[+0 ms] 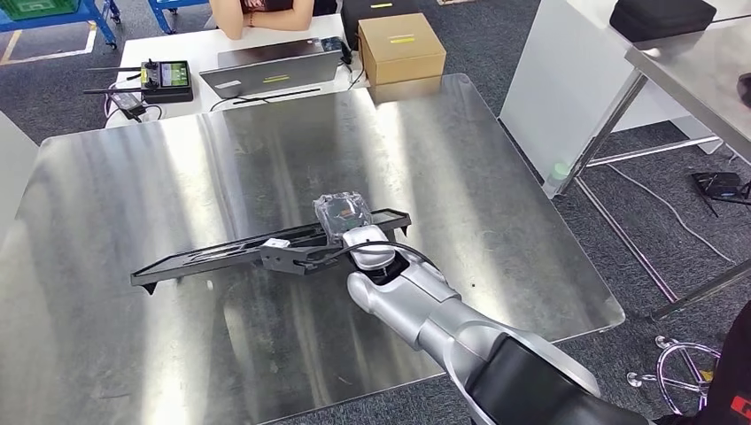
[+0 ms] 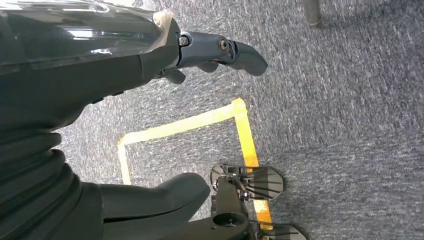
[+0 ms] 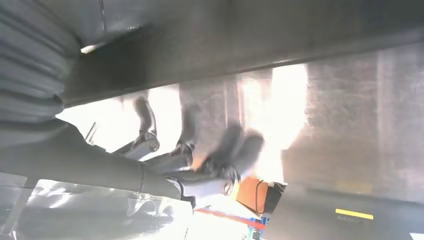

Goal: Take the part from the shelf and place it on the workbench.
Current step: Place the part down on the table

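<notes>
A long black part (image 1: 221,257) lies across the middle of the shiny steel workbench (image 1: 133,177), running from the left towards the right. My right hand (image 1: 345,217), wrapped in clear plastic, sits over the part's right portion. In the right wrist view the part (image 3: 250,45) is a dark bar, and the right hand's fingers (image 3: 200,160) are spread and blurred, with a bright gap between them and the bar. My left hand (image 2: 200,55) hangs over the grey carpet, holding nothing, fingers loosely apart.
Beyond the workbench stands a white desk with a laptop (image 1: 274,66), a cardboard box (image 1: 400,46) and a remote controller (image 1: 164,78); a person (image 1: 266,13) sits behind it. A second metal table (image 1: 691,80) stands at the right. Yellow floor tape (image 2: 185,125) lies below my left hand.
</notes>
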Motion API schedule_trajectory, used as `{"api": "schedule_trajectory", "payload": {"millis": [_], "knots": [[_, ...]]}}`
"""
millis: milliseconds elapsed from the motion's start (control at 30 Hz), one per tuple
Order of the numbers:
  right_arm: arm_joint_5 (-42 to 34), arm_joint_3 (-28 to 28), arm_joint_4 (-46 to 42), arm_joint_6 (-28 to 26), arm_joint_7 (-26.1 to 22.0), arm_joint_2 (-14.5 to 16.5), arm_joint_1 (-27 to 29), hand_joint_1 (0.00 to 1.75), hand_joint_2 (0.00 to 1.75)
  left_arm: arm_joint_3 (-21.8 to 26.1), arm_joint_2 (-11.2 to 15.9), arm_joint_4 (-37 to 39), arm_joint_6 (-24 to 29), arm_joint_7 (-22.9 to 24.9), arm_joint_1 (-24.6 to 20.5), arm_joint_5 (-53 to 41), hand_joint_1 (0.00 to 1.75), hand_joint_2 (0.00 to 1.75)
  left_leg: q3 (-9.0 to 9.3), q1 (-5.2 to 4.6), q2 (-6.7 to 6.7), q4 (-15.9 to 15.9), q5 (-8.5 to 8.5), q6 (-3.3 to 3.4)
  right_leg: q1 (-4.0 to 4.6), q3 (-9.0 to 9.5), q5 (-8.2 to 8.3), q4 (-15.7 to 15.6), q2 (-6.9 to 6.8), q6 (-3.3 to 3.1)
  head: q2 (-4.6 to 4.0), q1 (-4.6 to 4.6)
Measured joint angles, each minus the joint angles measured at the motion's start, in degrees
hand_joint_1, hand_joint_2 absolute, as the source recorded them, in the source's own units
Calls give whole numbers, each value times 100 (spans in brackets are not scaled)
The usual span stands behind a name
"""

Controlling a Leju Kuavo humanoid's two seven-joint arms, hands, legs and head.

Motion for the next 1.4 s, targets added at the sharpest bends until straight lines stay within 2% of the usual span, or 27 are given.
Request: {"api": "schedule_trajectory", "payload": {"millis": [133,300,433,533,800,1033,1233,1300,1400], "knots": [[-58,13,36,-10,4,-4,-1,0,0,3,-5,0,111,-13,3,0,0,0,8,-7,-1,4,4,-5,-9,13,1,1,-3,1,0,1],[-394,-162,36,-226,-85,7,-41,0,0,5,-12,0,124,-13,17,3,0,0,11,-14,-1,8,5,-5,-21,21,2,2,-5,2,0,1],[-514,-386,4,-638,-186,54,-179,0,0,13,-13,1,121,-13,46,10,0,0,11,-22,-1,9,4,-4,-28,21,2,3,-5,2,1,0],[-507,-509,-42,-832,-216,112,-348,0,0,25,-13,0,121,-13,69,11,0,0,14,-28,-1,9,4,-4,-28,21,2,2,-4,3,0,-1],[-490,-653,-82,-920,-251,178,-448,0,0,32,-13,1,120,-13,91,11,0,0,16,-29,-2,9,4,-4,-28,23,2,2,-6,3,1,0],[-366,-725,-271,-1476,-502,279,-622,0,0,56,-13,0,123,-22,98,40,0,0,17,-28,-1,9,5,-4,-27,23,2,5,-4,3,1,1],[-94,-878,-759,-1869,-687,396,-776,0,0,78,-13,1,132,-87,110,32,0,0,18,-28,-1,8,4,-4,-27,24,2,5,-5,3,0,-1],[-96,-1006,-1033,-1941,-854,413,-743,0,0,99,-13,1,132,-98,113,11,0,0,18,-29,-2,8,4,-4,-27,24,2,4,-6,3,0,-1],[-394,-1368,-1588,-1909,-1372,433,-594,0,0,118,-14,0,132,-101,119,-7,0,0,18,-30,-2,8,4,-4,-28,24,2,4,-6,3,0,0]]}}
